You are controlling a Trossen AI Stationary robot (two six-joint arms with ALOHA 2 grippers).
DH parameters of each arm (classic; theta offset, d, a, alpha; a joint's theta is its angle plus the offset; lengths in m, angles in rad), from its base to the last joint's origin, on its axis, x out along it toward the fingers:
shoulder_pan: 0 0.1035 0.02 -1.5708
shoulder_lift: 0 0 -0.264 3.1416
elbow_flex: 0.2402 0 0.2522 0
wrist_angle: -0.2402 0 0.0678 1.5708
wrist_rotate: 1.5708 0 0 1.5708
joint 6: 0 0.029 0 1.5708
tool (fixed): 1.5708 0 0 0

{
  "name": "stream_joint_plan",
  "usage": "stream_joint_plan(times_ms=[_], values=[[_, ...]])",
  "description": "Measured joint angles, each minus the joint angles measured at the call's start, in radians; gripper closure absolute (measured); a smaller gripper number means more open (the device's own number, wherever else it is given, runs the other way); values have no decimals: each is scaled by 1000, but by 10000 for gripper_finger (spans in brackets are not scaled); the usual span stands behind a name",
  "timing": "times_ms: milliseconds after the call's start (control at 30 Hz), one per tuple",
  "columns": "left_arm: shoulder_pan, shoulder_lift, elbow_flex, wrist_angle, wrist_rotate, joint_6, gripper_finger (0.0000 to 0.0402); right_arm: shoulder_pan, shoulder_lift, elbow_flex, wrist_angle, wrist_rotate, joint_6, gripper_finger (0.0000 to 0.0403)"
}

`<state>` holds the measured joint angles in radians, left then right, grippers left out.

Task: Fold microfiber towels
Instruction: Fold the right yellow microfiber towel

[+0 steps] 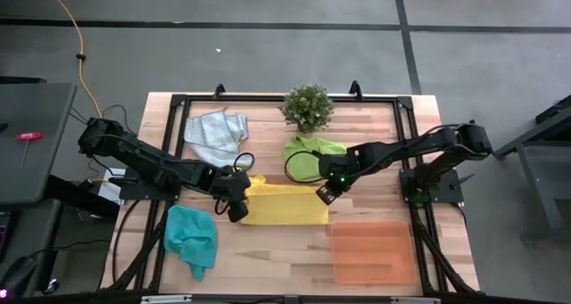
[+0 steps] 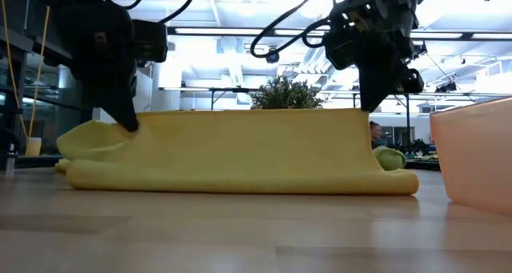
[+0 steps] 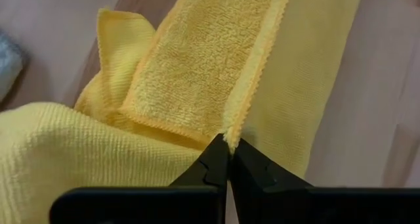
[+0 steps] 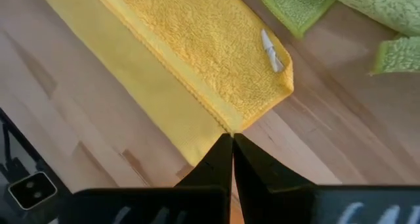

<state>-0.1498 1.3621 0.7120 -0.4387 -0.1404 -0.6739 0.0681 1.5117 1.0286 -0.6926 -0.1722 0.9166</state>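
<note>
Wooden desk (image 1: 268,259), seen from above. A yellow towel (image 1: 284,204) lies near the middle of the desk, partly folded lengthwise into a long band.

Left gripper (image 1: 237,211) is at the band's left end. Its fingers (image 3: 213,168) are pressed together, pinching the hemmed edge of the yellow towel (image 3: 197,60); the upper layer is turned over the lower one, and loose cloth bunches at that end.

Right gripper (image 1: 325,195) is at the band's right end. Its fingers (image 4: 220,161) are likewise closed, nipping a corner of the yellow towel (image 4: 190,46), whose folded layer shows a small white tag.

In the low view the yellow towel (image 2: 240,153) stands raised along its top edge between the two grippers, the lower fold resting on the desk.

Other towels: a lime green towel (image 1: 308,154) crumpled just behind the yellow one, toward the far edge; a light grey towel (image 1: 216,133) toward the far left corner; a teal towel (image 1: 191,237) near the front left corner. All three lie loose and unfolded.

A potted plant (image 1: 308,106) stands at the far edge, centre. An orange tray (image 1: 370,249) lies flat toward the front right corner, apart from the yellow towel.
</note>
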Motion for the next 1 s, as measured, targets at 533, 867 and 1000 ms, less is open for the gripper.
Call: stream_joint_plan(times_ms=[533,867,1000], values=[[106,0,0,-14,81,187,323,0,0,0,9,4,25,403],[153,-22,0,-74,158,215,268,-10,0,0,19,14,-39,347],[152,-72,0,-124,151,216,256,-26,0,0,18,84,-85,287]])
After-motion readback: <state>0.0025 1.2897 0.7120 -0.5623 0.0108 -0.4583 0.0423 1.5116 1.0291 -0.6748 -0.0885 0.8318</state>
